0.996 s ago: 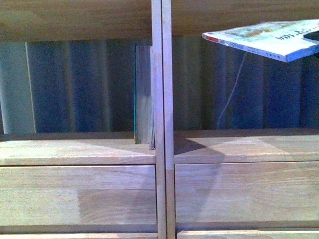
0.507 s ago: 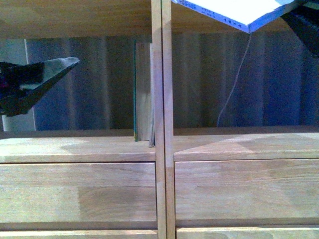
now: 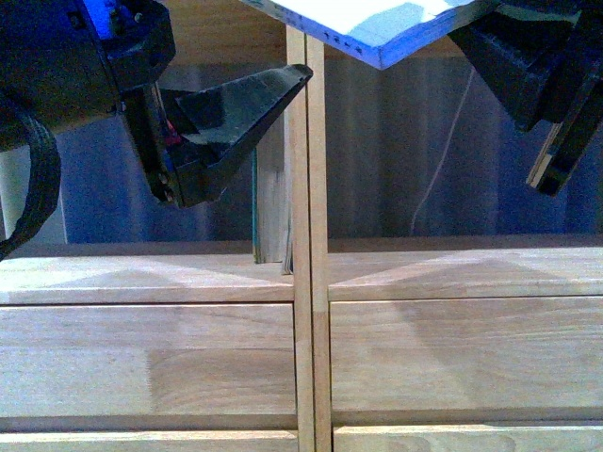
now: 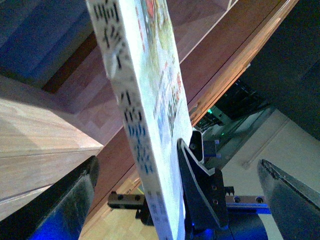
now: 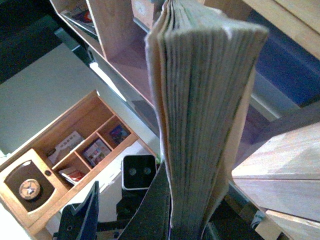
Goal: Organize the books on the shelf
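Front view: right gripper (image 3: 504, 47) clamps the paperback (image 3: 377, 24); left gripper (image 3: 273, 89) stands wide, empty. Advised: rotate paperback upright before seating beside teal book (image 3: 271, 226).

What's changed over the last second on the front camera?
The left gripper swung in from the left, open, up to the shelf's centre divider. The right gripper, shut on the paperback, carried it up and leftward. Nothing was released. The teal book stays upright against the divider.
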Tool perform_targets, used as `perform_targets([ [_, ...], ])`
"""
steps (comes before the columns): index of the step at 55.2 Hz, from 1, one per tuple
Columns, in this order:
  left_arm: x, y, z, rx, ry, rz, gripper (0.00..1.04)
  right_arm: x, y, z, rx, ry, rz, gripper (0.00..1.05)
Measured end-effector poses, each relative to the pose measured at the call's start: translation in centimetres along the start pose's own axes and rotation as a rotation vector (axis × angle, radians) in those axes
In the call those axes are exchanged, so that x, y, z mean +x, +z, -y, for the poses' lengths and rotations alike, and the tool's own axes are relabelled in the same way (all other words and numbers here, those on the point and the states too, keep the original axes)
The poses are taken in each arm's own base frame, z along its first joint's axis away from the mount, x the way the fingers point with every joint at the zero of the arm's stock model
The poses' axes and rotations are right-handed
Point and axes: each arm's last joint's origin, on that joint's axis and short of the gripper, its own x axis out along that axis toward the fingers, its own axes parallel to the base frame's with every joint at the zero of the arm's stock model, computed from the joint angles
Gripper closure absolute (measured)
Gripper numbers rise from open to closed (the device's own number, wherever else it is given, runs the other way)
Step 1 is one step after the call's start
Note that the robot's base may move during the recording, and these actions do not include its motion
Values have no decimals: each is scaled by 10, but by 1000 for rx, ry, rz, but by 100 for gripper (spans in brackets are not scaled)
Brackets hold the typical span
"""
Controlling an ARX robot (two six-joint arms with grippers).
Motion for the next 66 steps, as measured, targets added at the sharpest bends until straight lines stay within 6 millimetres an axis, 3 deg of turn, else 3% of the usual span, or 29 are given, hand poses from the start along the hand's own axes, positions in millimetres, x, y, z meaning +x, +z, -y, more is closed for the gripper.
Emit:
perform_targets([
  [22,-13,27,-3,91,25,63,7,-7,-17,-12,64,59,-43,97],
  [37,-12,30,4,108,-35,85,8,-7,-32,-30,83,148,-103,97],
  [43,-10,28,7,101,-63,95,27,-6,-41,-34,80,173,-135,97],
  [66,-11,19,23,86,-183,80,79,-4,-51,-32,66,174,-163,97],
])
